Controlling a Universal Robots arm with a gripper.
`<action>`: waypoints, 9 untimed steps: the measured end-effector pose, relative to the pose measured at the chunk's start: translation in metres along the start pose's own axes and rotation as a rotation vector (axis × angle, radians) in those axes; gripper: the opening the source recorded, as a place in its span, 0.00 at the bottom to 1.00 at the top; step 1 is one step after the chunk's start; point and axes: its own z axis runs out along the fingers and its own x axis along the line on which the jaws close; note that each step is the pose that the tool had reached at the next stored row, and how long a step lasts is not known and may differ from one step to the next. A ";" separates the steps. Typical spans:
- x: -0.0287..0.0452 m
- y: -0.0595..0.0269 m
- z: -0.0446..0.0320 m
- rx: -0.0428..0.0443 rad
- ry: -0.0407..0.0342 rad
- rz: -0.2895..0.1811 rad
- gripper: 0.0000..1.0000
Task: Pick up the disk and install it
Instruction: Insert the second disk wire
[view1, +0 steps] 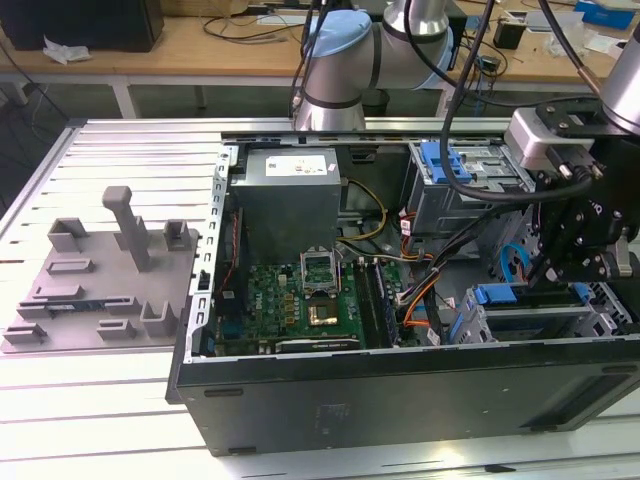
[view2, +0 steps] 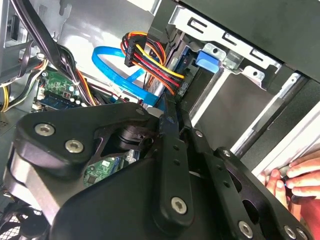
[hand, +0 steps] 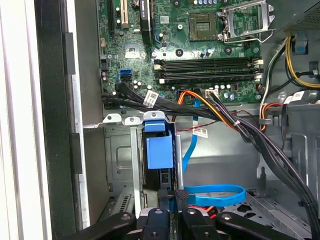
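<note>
1. While the disk (hand: 159, 150) stands edge-up, mostly sunk in the drive cage (hand: 120, 155) at the computer case's (view1: 400, 390) front corner, the narrow-set gripper (hand: 179, 196) appears to pinch its rear edge.
2. Pickup looks done; final seating seems left.
3. Count: one disk, one gripper, one blue data cable (hand: 215, 192), one person's two hands.

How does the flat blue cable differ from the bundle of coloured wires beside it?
The blue cable is one flat band of one colour; the wire bundle has several thin wires, red, yellow, orange and black. The blue cable curves in a wide loop; the wire bundle fans out from a black plug. Both lie inside the case.
</note>
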 end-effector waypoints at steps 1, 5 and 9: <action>0.0000 0.0000 0.0002 0.0000 0.0000 0.000 0.16; 0.0000 0.0000 0.0011 0.0000 0.0000 0.000 0.16; 0.0000 0.0001 0.0024 0.0000 0.0000 0.000 0.16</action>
